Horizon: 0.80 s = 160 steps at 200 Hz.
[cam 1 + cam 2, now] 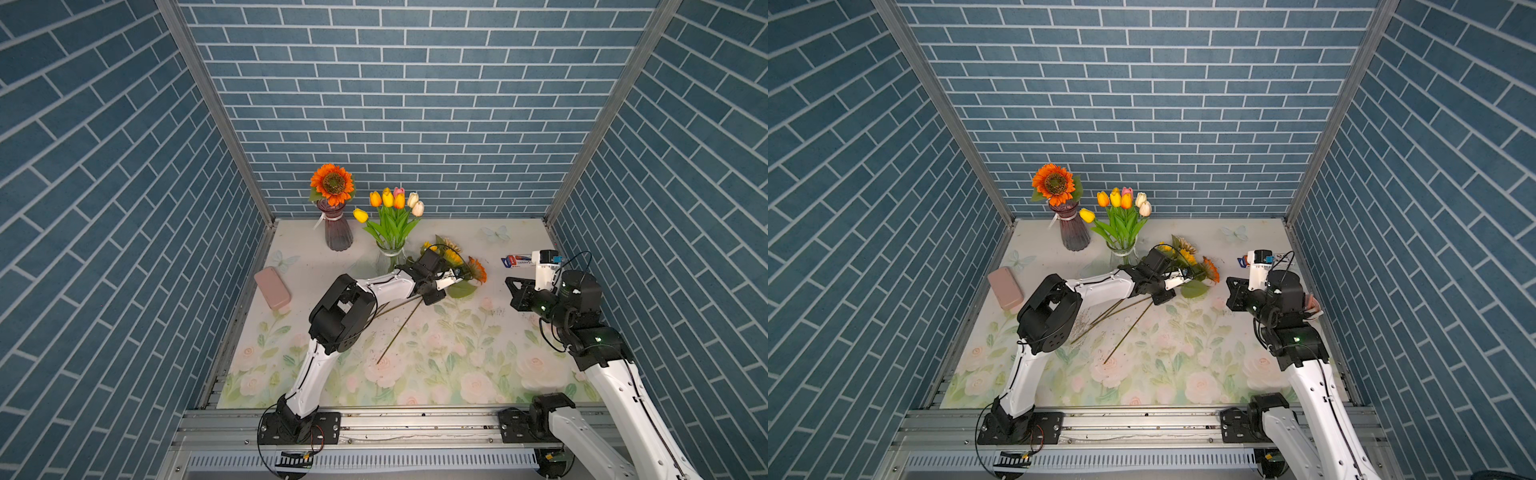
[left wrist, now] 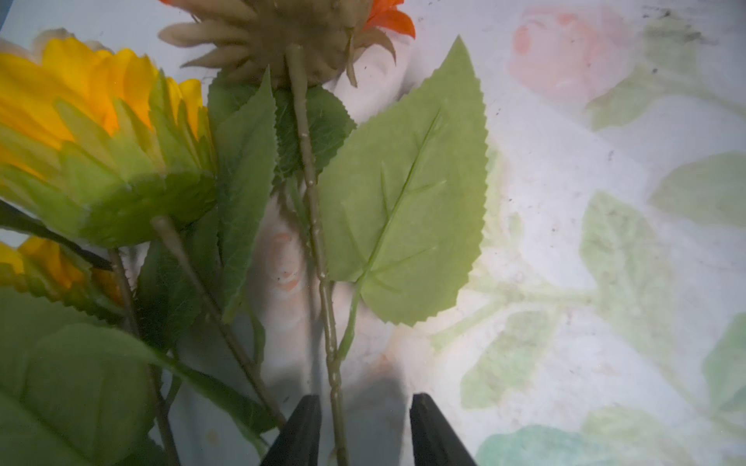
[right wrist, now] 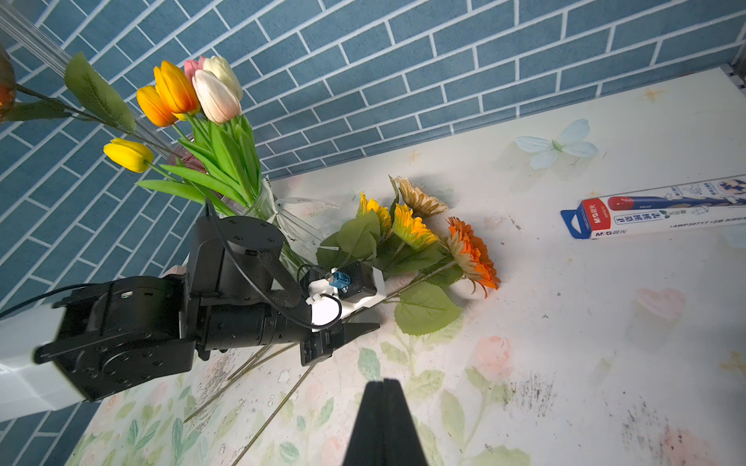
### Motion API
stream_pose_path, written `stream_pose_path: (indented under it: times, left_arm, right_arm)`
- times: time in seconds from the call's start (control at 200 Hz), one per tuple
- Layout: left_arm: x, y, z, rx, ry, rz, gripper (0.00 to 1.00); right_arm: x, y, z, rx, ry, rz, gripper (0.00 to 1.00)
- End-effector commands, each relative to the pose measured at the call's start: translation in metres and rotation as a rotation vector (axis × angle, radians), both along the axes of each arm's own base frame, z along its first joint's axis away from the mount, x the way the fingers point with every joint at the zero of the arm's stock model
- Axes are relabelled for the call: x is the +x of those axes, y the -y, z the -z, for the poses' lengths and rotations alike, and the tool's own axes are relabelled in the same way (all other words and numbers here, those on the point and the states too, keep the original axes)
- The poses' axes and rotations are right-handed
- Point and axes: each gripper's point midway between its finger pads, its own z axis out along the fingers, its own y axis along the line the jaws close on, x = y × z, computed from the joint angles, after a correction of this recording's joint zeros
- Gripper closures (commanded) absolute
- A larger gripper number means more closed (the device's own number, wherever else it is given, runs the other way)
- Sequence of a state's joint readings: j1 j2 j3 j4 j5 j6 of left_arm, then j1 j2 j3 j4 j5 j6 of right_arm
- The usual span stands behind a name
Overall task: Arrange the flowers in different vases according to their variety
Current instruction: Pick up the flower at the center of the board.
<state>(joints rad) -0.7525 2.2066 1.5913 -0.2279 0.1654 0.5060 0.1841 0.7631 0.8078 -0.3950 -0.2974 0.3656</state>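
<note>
Tulips (image 1: 392, 203) are done in the clear vase (image 1: 390, 259) and one sunflower (image 1: 332, 183) sits in the purple vase (image 1: 337, 232) far left, but several sunflowers (image 1: 453, 257) lie on the table (image 1: 316, 266) just right of the clear vase, left claw (image 2: 365, 399) apart around a stem (image 2: 323, 262), right claw (image 3: 381, 383) closed and empty.

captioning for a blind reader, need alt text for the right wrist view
The left pincer reaches low over the stems of loose sunflowers lying on a floral mat. Behind it, tulips stand in a clear vase against a blue brick wall. A pencil box lies farther off, and the shut right pincer sits in the foreground.
</note>
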Motion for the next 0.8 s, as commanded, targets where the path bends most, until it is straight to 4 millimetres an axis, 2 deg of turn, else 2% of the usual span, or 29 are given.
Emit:
stream_pose_path:
  times: [0.0, 0.12, 0.26, 0.505, 0.715, 0.765, 0.795]
  left_arm:
    - [0.013, 0.003, -0.004, -0.025, 0.025, -0.010, 0.59]
    - [0.016, 0.003, -0.003, -0.025, 0.027, -0.013, 0.61]
    - [0.013, 0.005, 0.003, -0.030, 0.006, -0.002, 0.73]
    - [0.005, 0.005, 0.015, -0.020, -0.045, 0.011, 0.72]
    - [0.004, 0.000, 0.020, 0.000, -0.042, 0.004, 0.72]
    - [0.005, 0.000, 0.021, 0.003, -0.041, 0.002, 0.73]
    - [0.004, 0.000, 0.022, 0.004, -0.045, 0.003, 0.78]
  right_arm:
    - [0.003, -0.001, 0.000, -0.015, 0.021, -0.018, 1.00]
    - [0.004, -0.002, 0.000, -0.014, 0.018, -0.020, 1.00]
    - [0.004, -0.002, 0.000, -0.011, 0.020, -0.020, 1.00]
    - [0.004, -0.002, -0.002, -0.011, 0.021, -0.021, 1.00]
    - [0.004, -0.003, -0.002, -0.011, 0.023, -0.024, 1.00]
    - [0.004, -0.003, -0.002, -0.011, 0.023, -0.025, 1.00]
    - [0.005, -0.003, -0.002, -0.012, 0.023, -0.023, 1.00]
